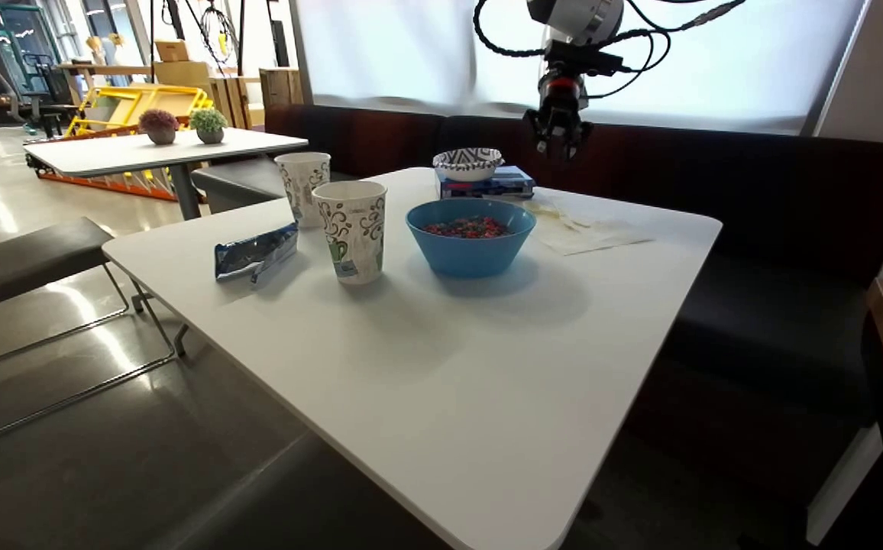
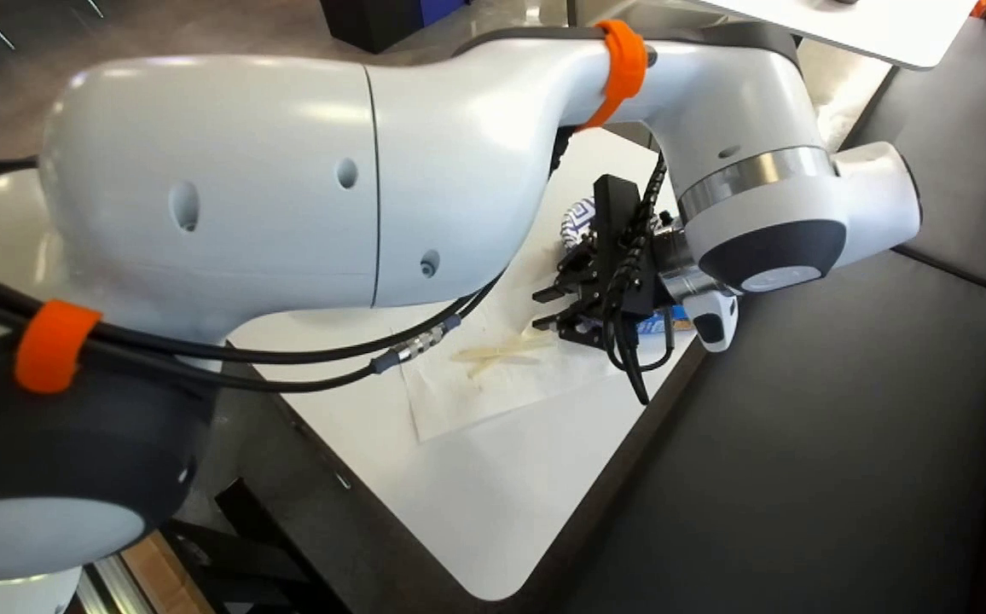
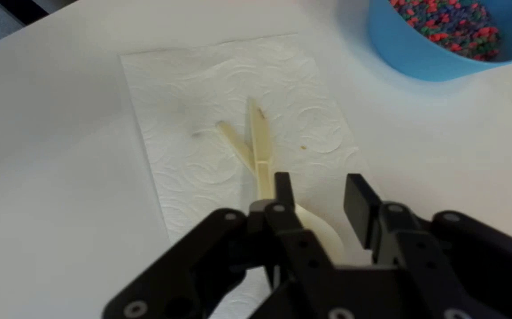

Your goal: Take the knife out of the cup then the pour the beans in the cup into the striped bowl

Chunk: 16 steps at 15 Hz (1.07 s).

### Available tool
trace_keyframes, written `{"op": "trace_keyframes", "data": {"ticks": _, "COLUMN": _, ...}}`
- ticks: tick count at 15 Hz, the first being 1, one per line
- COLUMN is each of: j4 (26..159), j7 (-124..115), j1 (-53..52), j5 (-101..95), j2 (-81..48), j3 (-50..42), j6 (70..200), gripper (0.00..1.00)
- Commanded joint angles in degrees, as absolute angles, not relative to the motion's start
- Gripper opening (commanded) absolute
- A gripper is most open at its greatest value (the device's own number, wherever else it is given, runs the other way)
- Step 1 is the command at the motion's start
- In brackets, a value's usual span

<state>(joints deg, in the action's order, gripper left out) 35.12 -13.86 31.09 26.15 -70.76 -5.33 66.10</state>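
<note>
The gripper point(image 3: 318, 188) hangs above the table point(image 1: 441, 367), jaws partly apart and holding nothing; in the wrist view the knife point(image 3: 262, 141) lies on a paper towel point(image 3: 185, 102), left of the blue bowl point(image 3: 433, 66). In an exterior view the striped bowl point(image 1: 470, 173) sits on a box point(image 1: 522, 186) at the far side, right of two printed cups point(image 1: 357, 244).

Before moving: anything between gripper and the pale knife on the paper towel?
Nothing visible: the pale knife lies atop a likely spoon on the paper towel. In wrist view, the gripper hides the knife's handle end.
</note>
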Motion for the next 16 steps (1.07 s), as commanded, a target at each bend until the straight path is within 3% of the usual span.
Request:
{"op": "trace_keyframes", "data": {"ticks": 1, "j4": 34.91, "j7": -7.17, "j1": 30.27, "j5": 24.73, "j2": -66.82, "j3": -4.93, "j6": 62.91, "gripper": 0.69}}
{"op": "trace_keyframes", "data": {"ticks": 5, "j4": 36.96, "j7": 3.06, "j1": 29.59, "j5": 25.56, "j2": -60.27, "j3": -4.35, "j6": 63.41, "gripper": 0.98}}
{"op": "trace_keyframes", "data": {"ticks": 12, "j4": 40.74, "j7": 21.28, "j1": 27.84, "j5": 25.15, "j2": -48.78, "j3": -4.27, "j6": 66.03, "gripper": 1.00}}
{"op": "trace_keyframes", "data": {"ticks": 13, "j4": 35.60, "j7": 16.32, "j1": 28.49, "j5": 25.77, "j2": -52.91, "j3": -4.56, "j6": 64.08, "gripper": 1.00}}
{"op": "trace_keyframes", "data": {"ticks": 16, "j4": 37.03, "j7": 19.23, "j1": 27.97, "j5": 25.76, "j2": -50.23, "j3": -4.55, "j6": 64.13, "gripper": 1.00}}
